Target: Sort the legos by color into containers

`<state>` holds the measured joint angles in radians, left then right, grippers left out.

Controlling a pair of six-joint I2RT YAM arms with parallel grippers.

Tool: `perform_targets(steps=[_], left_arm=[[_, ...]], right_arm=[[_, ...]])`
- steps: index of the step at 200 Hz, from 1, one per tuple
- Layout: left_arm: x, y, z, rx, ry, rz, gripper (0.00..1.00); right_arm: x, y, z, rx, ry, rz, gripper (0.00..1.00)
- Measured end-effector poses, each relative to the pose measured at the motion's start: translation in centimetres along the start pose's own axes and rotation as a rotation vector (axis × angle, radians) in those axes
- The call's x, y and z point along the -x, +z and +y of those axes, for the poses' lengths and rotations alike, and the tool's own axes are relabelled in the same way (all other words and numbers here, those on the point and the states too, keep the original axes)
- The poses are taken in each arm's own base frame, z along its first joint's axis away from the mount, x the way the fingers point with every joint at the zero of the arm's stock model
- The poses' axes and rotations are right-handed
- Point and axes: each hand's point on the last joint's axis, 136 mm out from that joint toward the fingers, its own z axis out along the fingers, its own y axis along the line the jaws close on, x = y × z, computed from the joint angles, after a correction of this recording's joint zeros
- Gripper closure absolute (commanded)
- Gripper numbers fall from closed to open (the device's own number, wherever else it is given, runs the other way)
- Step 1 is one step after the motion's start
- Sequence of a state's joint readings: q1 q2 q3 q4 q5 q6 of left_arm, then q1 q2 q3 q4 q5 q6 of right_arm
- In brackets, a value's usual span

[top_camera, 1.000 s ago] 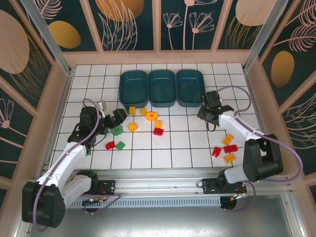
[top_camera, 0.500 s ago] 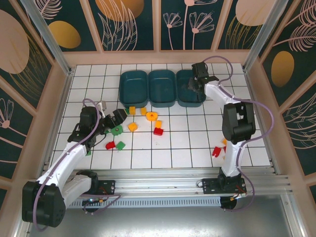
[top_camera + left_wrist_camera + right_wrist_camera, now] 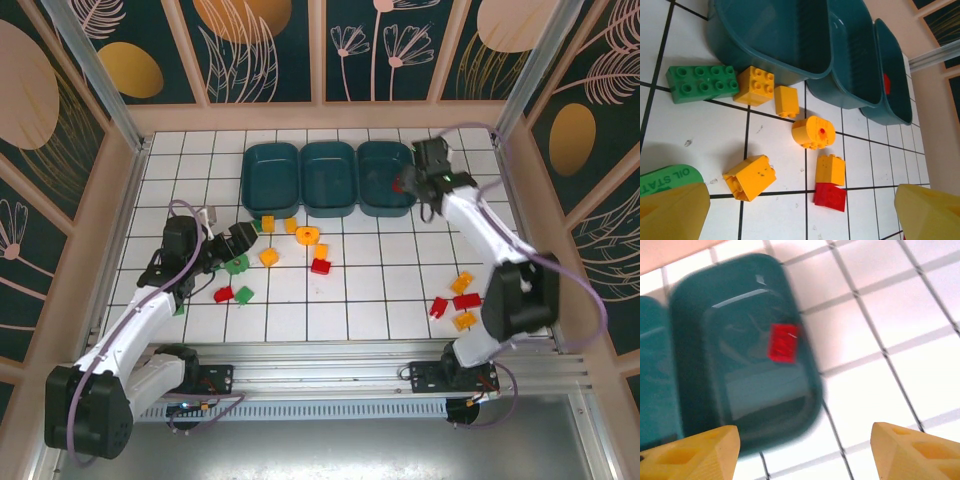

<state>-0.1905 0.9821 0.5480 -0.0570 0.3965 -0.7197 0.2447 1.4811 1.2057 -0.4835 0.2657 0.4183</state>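
1. The right hand (image 3: 802, 452) hangs wide and empty by the rightmost dark teal plastic bin (image 3: 745, 390), where one small red plastic brick (image 3: 784, 342) lies. A low sweep could catch the rim and shove the bin.
2. The left hand (image 3: 802, 212), also wide and empty, hovers above crowded yellow-orange bricks (image 3: 749, 176) on the white tiled worktop (image 3: 775, 215). One yellow-orange block (image 3: 830, 170) touches a red block (image 3: 830, 196), so a grasp may drag both.
3. A wrong-colour drop would spoil the sort, since this bin looks claimed for red.
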Motion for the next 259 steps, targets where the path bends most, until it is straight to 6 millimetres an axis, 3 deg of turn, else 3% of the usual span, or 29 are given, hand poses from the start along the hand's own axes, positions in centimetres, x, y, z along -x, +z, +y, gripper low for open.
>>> perform_targets(steps=[14, 34, 46, 66, 103, 144, 195, 247, 259], left_arm=[[0.0, -0.2, -0.7, -0.031, 0.011, -0.007, 0.06], [-1.0, -0.1, -1.7, -0.079, 0.027, 0.004, 0.06], [-1.9, 0.2, -1.9, -0.093, 0.032, 0.029, 0.06], [-2.8, 0.7, -2.1, -0.105, 0.036, 0.066, 0.06], [-2.5, 0.8, -2.5, -0.124, 0.044, 0.055, 0.05], [-2.4, 0.8, -2.7, -0.132, 0.048, 0.052, 0.04], [-2.4, 0.9, -2.6, -0.130, 0.046, 0.054, 0.04], [-2.6, 1.2, -2.2, -0.117, 0.039, 0.067, 0.05], [-2.7, 1.3, -2.1, -0.113, 0.036, 0.071, 0.05]], right_arm=[[-2.2, -1.6, -5.1, -0.057, 0.114, 0.005, 0.35], [-6.6, -2.2, -12.0, -0.175, 0.273, 0.059, 0.36], [-9.4, -2.3, -14.4, -0.235, 0.331, 0.112, 0.33], [-12.4, -2.0, -16.2, -0.289, 0.375, 0.183, 0.32], [-15.0, -0.5, -16.9, -0.334, 0.387, 0.295, 0.31], [-17.3, 1.4, -16.7, -0.340, 0.371, 0.405, 0.37], [-17.6, 2.7, -14.9, -0.244, 0.359, 0.443, 0.55], [-17.1, 3.9, -12.6, -0.153, 0.322, 0.457, 0.57], [-17.2, 4.0, -12.4, -0.147, 0.310, 0.462, 0.64]])
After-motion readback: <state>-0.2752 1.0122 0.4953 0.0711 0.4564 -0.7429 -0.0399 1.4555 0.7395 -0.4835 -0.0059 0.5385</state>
